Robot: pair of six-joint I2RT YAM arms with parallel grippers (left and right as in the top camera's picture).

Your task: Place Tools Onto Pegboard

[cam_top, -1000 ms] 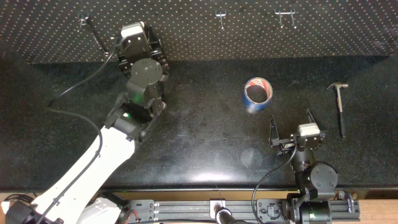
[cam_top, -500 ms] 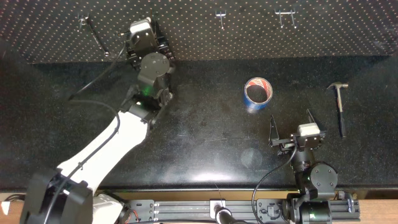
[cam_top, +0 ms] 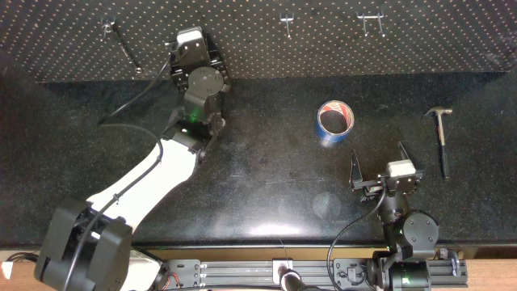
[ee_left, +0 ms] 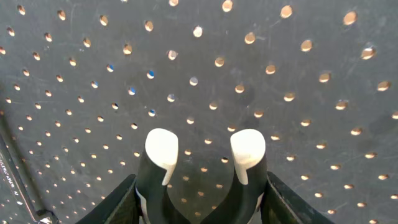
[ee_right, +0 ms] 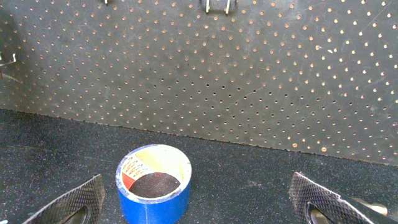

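A black surface (cam_top: 258, 170) runs up to a pegboard (cam_top: 452, 36) that stands along its far edge. The left gripper (ee_left: 204, 152) is up against the pegboard near its left end, holding pliers by their handles. Just beside it a wrench (cam_top: 123, 47) hangs slantwise from a hook at the pegboard's left end, so that tool looks done. The right gripper (cam_top: 378, 162) sits near the surface's near edge, spread wide and empty, facing a tape roll (ee_right: 153, 183). The roll lies flat right of centre. A hammer (cam_top: 441, 139) lies by the right edge, head toward the pegboard. Two free hooks (cam_top: 286, 24) stick out higher up.

To finish this step well, the left arm should probably hang the pliers, let go and then back straight off the pegboard, away from the wrench, so nothing nudges it loose. The right arm seems best placed for the roll; pinching one wall would leave the hole free for a hook.
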